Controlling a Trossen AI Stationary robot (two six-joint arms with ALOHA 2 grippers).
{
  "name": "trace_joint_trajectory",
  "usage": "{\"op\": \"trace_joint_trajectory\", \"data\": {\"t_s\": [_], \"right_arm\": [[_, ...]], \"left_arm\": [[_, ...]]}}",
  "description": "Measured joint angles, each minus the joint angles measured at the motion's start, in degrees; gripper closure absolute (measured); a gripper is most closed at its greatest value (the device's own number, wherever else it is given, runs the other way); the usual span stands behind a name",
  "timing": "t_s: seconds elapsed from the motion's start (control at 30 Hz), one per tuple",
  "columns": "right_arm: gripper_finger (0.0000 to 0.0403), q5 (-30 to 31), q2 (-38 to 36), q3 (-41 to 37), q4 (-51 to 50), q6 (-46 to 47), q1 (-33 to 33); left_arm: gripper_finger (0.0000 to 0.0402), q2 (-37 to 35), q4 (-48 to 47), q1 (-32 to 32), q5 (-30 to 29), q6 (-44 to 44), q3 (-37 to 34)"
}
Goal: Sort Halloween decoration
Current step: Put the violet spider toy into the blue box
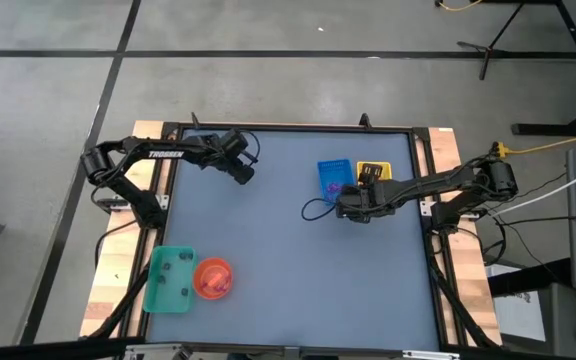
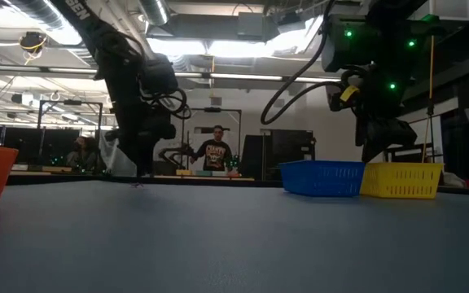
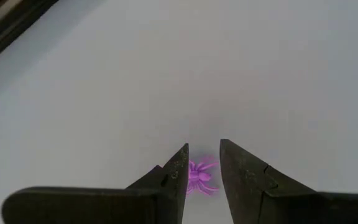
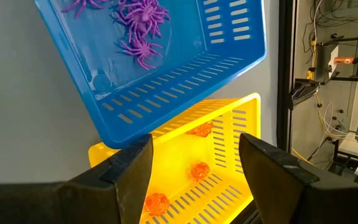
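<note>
A tiny purple spider (image 3: 200, 177), one piece of the Halloween decoration, sits between the fingertips of my left gripper (image 3: 202, 163), which is part open at the table's far left (image 1: 243, 172). My right gripper (image 4: 194, 165) hangs open over the near ends of the blue tray (image 4: 166, 81) and the yellow tray (image 4: 222, 134), touching neither. Several purple spiders (image 4: 138, 22) lie in the blue tray. Orange pieces (image 4: 199, 170) lie in the yellow tray. My left gripper does not yet pinch the purple spider's body (image 3: 196, 175) between its two fingers, near their tips. The fingers slant steeply down from above. The spider's legs (image 3: 209, 166) stick out past the fingertips; whether it is clear of the table surface I cannot tell.
A green tray (image 1: 168, 280) and a round orange bowl (image 1: 213, 278) stand at the table's near left. The blue tray (image 1: 333, 177) and yellow tray (image 1: 373, 172) stand side by side at the far right. People show in the room beyond the table (image 2: 216, 150).
</note>
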Motion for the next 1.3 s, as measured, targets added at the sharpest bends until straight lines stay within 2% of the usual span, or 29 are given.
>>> {"op": "trace_joint_trajectory", "data": {"t_s": [0.1, 0.33, 0.47, 1.3], "right_arm": [[0.0164, 0.0, -0.01, 0.0, 0.01, 0.0, 0.02], [0.0164, 0.0, 0.0, 0.0, 0.02, 0.0, 0.01], [0.0164, 0.0, 0.0, 0.01, 0.02, 0.0, 0.01], [0.0164, -0.02, 0.0, 0.0, 1.42, 0.0, 0.0]], "left_arm": [[0.0313, -0.04, 0.31, -0.02, -0.7, 0.02, -0.54], [0.0249, -0.04, 0.4, -0.02, -2.51, 0.02, -3.66], [0.0229, -0.07, 2.13, -0.02, -2.51, 0.02, -4.27], [0.0228, 4.2, 4.23, -0.04, -0.48, -6.99, -4.2]]}}
